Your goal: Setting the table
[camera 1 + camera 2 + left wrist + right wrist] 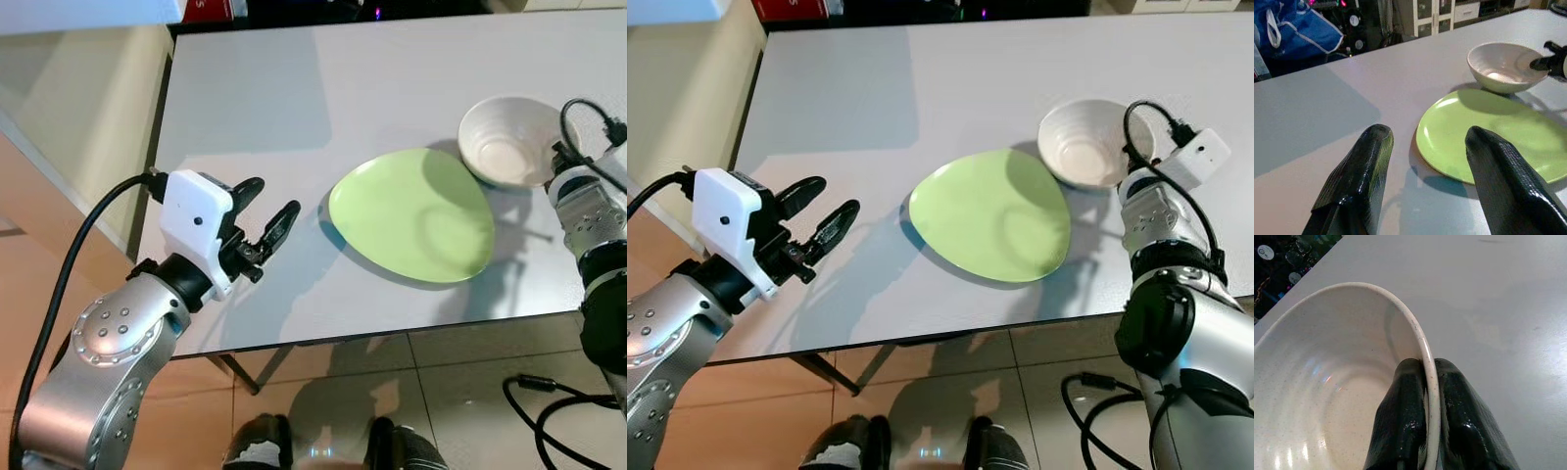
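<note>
One bowl [510, 141], one plate [411, 215]

Blue bag [1300, 34] and white cabinet [1442, 17] beyond the table.

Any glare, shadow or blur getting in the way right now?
Left eye view: sharp, soft shadows under the plate and left gripper. Left wrist view: near fingers slightly soft. Right wrist view: glints inside the bowl, pinched rim sharp between right gripper fingers.

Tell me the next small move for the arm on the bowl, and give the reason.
Probably lift the bowl slightly and carry it over the plate. The right gripper is already shut on its rim, and the left gripper hovers open, clear of the plate.
</note>
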Tool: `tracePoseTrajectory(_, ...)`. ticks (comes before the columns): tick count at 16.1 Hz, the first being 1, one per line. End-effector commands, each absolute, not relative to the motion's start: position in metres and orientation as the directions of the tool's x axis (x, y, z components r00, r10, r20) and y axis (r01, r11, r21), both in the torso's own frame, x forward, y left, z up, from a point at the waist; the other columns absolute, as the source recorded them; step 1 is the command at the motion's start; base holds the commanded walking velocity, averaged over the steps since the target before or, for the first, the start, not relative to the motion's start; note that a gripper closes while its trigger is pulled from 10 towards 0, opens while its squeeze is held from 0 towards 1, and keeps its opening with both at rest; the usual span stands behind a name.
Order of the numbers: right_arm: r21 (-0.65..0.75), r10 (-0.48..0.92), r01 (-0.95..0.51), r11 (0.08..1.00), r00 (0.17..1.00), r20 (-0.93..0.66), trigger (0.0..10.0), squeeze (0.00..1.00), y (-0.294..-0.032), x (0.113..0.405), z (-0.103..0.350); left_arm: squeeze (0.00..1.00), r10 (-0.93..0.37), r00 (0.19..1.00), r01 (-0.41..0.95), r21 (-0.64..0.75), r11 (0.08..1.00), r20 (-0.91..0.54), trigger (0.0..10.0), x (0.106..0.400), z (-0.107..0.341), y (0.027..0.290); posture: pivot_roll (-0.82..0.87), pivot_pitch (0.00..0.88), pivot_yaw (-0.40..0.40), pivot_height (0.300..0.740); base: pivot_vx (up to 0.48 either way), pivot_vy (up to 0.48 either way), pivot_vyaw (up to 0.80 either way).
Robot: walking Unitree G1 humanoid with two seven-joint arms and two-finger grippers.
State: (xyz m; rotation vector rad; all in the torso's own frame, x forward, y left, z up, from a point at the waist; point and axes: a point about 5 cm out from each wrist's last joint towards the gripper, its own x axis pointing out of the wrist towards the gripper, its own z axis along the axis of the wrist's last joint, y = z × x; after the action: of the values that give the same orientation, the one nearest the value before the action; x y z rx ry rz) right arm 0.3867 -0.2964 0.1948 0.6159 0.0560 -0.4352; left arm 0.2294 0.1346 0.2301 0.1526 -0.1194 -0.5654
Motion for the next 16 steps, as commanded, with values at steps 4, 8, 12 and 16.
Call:
tracePoseTrajectory(4, 0.555, -0.390, 0.416, 0.720, 0.905, -0.173, 10.0, 0.00, -0.300, 0.388, 0.205, 0.00, -0.586, 0.809, 0.572, 0.162, 0.804, 0.055, 10.0, 0.223, 0.233, 0.129, 0.28, 0.244, 0.027, 0.740, 0.000, 0.000, 0.00)
tracePoseTrajectory(8, 0.548, -0.371, 0.398, 0.735, 0.914, -0.166, 10.0, 0.33, -0.298, 0.390, 0.208, 0.00, -0.584, 0.810, 0.570, 0.157, 0.806, 0.053, 10.0, 0.225, 0.233, 0.127, 0.28, 0.239, 0.029, 0.740, 0.000, 0.000, 0.00)
tracePoseTrajectory(12, 0.552, -0.368, 0.396, 0.734, 0.915, -0.166, 10.0, 1.00, -0.298, 0.390, 0.209, 0.00, -0.577, 0.815, 0.565, 0.155, 0.810, 0.047, 10.0, 0.228, 0.232, 0.127, 0.27, 0.231, 0.031, 0.740, 0.000, 0.000, 0.00)
tracePoseTrajectory(16, 0.566, -0.349, 0.367, 0.738, 0.926, -0.146, 10.0, 1.00, -0.299, 0.390, 0.213, 0.00, -0.573, 0.818, 0.561, 0.156, 0.813, 0.052, 10.0, 0.231, 0.232, 0.127, 0.26, 0.219, 0.026, 0.740, 0.000, 0.000, 0.00)
